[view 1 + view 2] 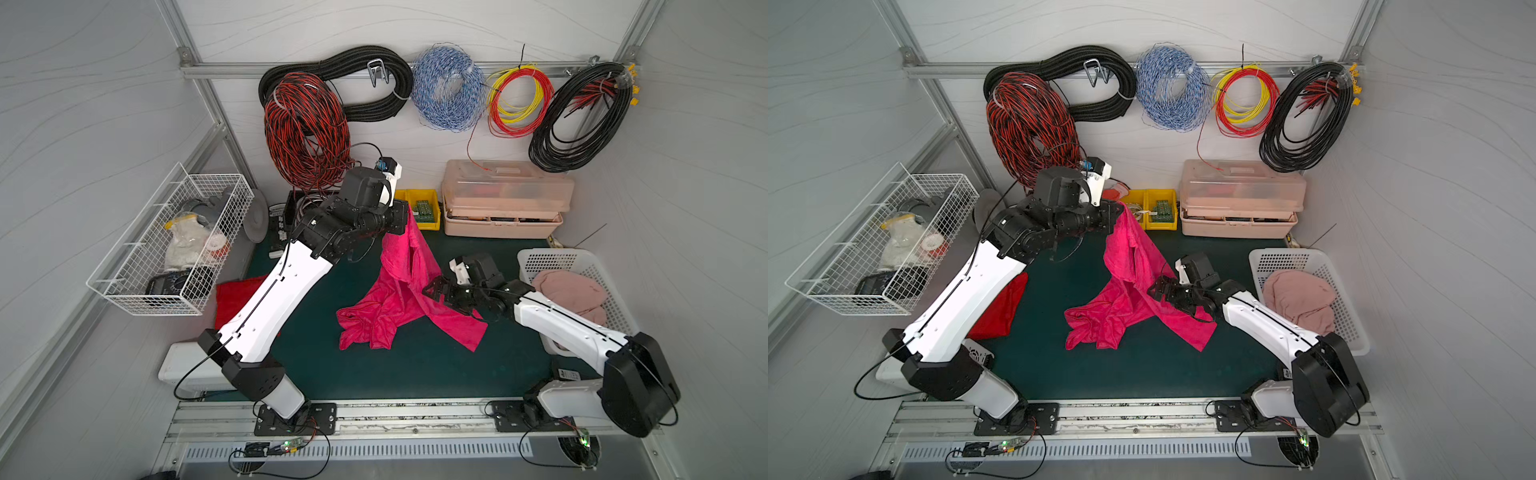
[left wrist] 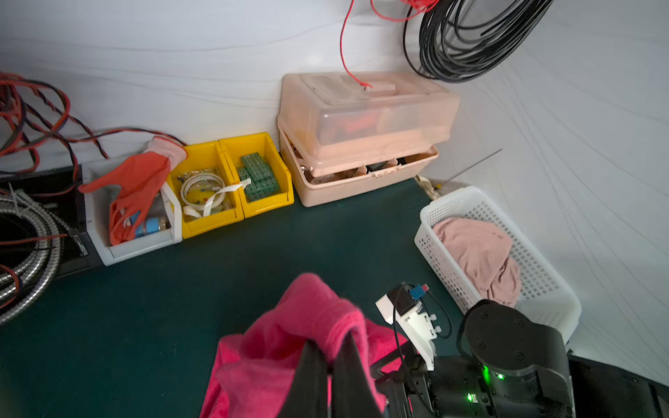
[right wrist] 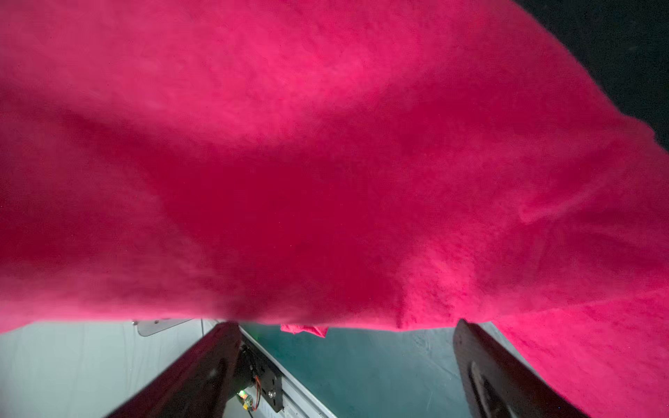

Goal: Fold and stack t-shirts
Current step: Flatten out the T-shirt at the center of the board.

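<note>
We see the dark green desk (image 1: 415,374) closed in by pale walls, with cable coils (image 1: 307,133) hung on the far one. The magenta t-shirt (image 1: 395,299) sits mid-desk. Its lower part is heaped on the surface, and one bunch hangs from the raised left gripper (image 2: 331,347), whose fingers are pinched tight on a fold of it. At the far right stands a beige toolbox (image 1: 503,195). Nearer on the right is a white basket (image 1: 536,257) holding pinkish cloth, just behind the right arm (image 1: 561,324). The red t-shirt (image 1: 232,297) lies at the left edge, largely hidden beneath the left arm (image 1: 274,299). Yellow bins (image 1: 422,192) stand at the far edge, partly screened by the raised cloth. The right gripper (image 3: 344,327) is spread wide at the magenta shirt's right side; cloth drapes across its fingertips, seemingly unclamped.
</note>
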`<action>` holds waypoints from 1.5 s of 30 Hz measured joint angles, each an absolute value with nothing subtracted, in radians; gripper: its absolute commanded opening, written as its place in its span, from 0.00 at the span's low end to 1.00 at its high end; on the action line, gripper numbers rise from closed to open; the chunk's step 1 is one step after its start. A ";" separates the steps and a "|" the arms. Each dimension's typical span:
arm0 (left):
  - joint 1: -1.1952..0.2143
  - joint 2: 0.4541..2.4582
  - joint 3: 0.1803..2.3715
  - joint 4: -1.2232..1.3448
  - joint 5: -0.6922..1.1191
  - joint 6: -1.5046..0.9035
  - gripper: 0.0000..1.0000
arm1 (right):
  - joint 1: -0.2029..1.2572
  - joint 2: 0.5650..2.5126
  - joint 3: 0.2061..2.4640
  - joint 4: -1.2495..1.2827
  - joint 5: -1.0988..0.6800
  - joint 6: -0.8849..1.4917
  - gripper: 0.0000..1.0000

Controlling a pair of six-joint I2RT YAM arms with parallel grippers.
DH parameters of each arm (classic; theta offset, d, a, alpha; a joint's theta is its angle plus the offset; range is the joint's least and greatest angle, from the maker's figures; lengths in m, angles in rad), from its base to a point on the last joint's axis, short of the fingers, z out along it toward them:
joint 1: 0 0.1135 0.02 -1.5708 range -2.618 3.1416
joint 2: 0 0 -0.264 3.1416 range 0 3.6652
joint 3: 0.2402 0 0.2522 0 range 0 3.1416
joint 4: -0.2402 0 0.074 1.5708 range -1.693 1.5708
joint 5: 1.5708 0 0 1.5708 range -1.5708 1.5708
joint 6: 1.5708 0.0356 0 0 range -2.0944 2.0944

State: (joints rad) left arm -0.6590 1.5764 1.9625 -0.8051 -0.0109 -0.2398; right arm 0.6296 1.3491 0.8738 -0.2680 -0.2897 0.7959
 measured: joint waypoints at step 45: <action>-0.799 0.923 0.918 -0.798 -0.077 -0.637 0.10 | 0.650 1.728 1.511 -0.315 0.044 0.422 0.11</action>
State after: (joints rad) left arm -0.7994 0.9234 0.9176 -0.7982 -0.0769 -0.6373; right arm 0.6498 1.7279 1.5112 -0.3149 0.0437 0.4221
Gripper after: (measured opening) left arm 0.093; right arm 0.113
